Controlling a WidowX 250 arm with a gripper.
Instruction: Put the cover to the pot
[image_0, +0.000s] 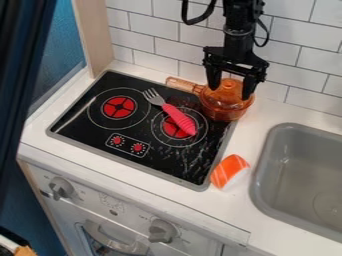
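The black gripper hangs at the upper right of the stove, pointing down with its two fingers spread apart. Its fingers stand to the left and right of the knob of the translucent orange-brown cover. That cover appears to rest on top of the pot, which is the same colour and sits at the stove's back right corner, its handle pointing to the upper left. Whether the fingers touch the cover cannot be told. The fingers hide parts of the cover.
A fork with a pink handle lies across the black stove top, over the right burner. An orange and white sushi piece lies on the counter between the stove and the grey sink. A tiled wall rises behind.
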